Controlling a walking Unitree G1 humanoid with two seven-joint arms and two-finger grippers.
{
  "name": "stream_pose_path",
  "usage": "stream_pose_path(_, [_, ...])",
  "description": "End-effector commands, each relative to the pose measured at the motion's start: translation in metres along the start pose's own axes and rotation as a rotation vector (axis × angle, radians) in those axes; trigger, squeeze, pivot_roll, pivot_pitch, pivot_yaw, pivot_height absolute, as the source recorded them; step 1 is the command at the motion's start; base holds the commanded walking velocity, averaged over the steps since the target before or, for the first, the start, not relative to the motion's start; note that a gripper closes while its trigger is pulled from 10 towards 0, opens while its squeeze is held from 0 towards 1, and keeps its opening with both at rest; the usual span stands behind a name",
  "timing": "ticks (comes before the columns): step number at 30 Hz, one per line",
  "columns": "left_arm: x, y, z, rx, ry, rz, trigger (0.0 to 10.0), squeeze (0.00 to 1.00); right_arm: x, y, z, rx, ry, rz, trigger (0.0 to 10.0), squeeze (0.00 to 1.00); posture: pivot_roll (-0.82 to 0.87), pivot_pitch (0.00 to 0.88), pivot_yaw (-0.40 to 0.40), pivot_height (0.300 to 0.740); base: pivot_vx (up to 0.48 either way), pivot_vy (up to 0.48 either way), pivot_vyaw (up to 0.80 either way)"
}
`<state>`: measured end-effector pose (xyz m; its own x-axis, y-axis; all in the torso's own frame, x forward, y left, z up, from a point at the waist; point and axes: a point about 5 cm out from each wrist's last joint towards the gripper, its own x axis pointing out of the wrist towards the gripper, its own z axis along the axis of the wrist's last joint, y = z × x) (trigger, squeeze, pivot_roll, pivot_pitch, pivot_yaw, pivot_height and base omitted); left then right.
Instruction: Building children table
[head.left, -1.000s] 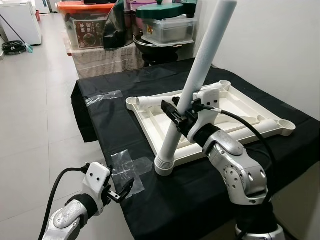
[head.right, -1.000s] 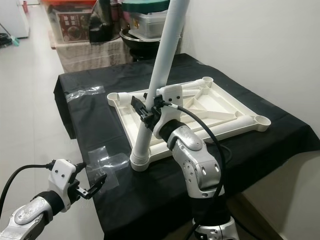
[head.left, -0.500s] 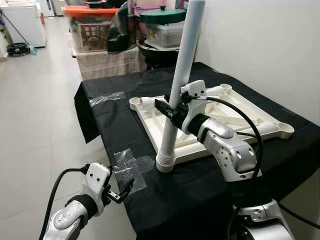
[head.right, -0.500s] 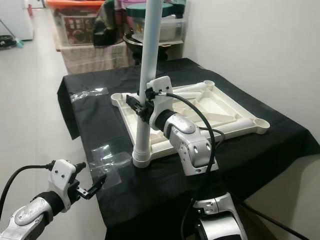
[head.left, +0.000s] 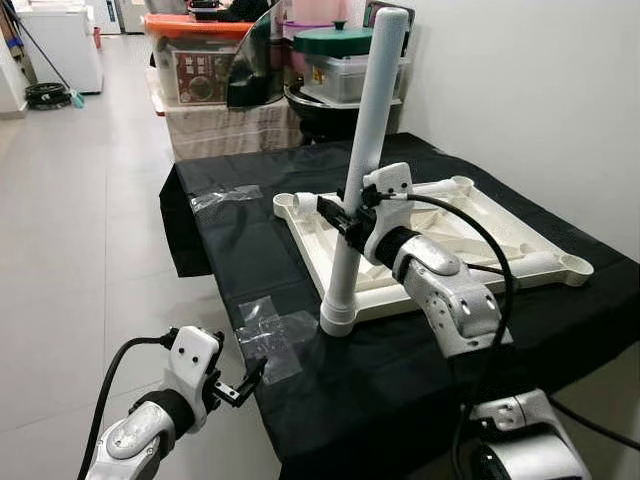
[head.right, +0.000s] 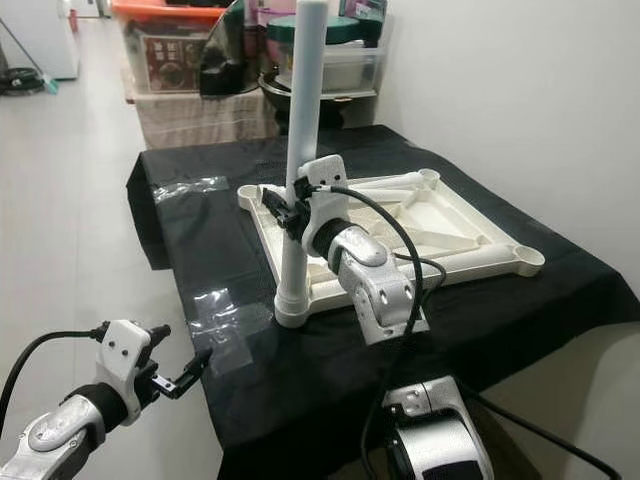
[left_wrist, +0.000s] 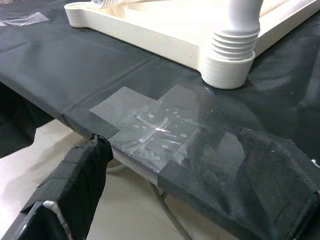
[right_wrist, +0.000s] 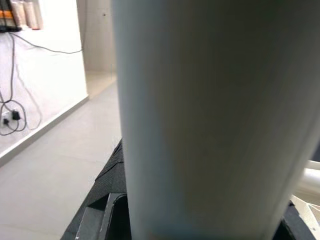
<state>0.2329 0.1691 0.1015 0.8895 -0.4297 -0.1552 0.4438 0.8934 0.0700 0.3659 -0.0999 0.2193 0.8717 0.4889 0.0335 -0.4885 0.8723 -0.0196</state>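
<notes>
Pale tiled floor runs along the left of the scene, and a white wall stands on the right; between them a table draped in black cloth carries the work.

Left eye view — a white plastic square tabletop, underside up, lies on the cloth with round sockets at its corners. A long white plastic tube leg stands nearly upright, leaning slightly to the right at its top, with its ribbed foot at the near left corner of the tabletop. The right gripper is clamped on this leg about halfway up, its black fingers pressed against the tube. The left gripper hangs low beside the near left edge of the table, its fingers spread and holding nothing. Patches of clear tape lie on the cloth near the leg's foot, and another strip lies at the far left.

Right eye view — storage bins and a green-lidded container crowd the far end of the room behind the table.

Left wrist view — the two black fabric-covered fingers stand well apart, framing the taped cloth edge; the ribbed foot of the leg sits in the tabletop's corner beyond.

Right wrist view — the white tube is very close to the camera, with a black finger edge beside it.
</notes>
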Motion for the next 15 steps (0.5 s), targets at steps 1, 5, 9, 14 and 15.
stream_pose_path(1, [0.0003, 0.0008, -0.0024, 0.009, 0.009, 0.000, 10.0, 0.00, -0.0111, -0.0208, -0.0447, 0.002, 0.187, -0.130, 0.0, 0.00, 0.02, 0.000, -0.061, 0.740, 0.000, 0.000, 0.00])
stream_pose_path(5, [-0.0005, 0.0007, -0.0023, 0.009, 0.009, -0.001, 10.0, 0.00, -0.0111, -0.0166, -0.0458, 0.023, 0.186, -0.107, 0.0, 0.00, 0.02, 0.000, -0.061, 0.740, 0.000, 0.000, 0.00])
stream_pose_path(9, [-0.0008, 0.0010, -0.0026, 0.011, 0.011, -0.002, 10.0, 0.00, -0.0112, -0.0150, -0.0444, 0.026, 0.180, -0.097, 0.0, 0.00, 0.02, 0.000, -0.058, 0.740, 0.000, 0.000, 0.00])
stream_pose_path(14, [0.0004, 0.0015, -0.0021, 0.013, 0.009, -0.003, 10.0, 0.00, -0.0084, -0.0194, -0.0377, 0.023, 0.146, -0.111, 0.0, 0.00, 0.02, 0.000, -0.057, 0.740, 0.000, 0.000, 0.00])
stream_pose_path(15, [0.0007, 0.0012, -0.0021, 0.013, 0.008, -0.005, 10.0, 0.00, -0.0082, -0.0202, -0.0377, 0.023, 0.144, -0.114, 0.0, 0.00, 0.01, 0.000, -0.054, 0.740, 0.000, 0.000, 0.00])
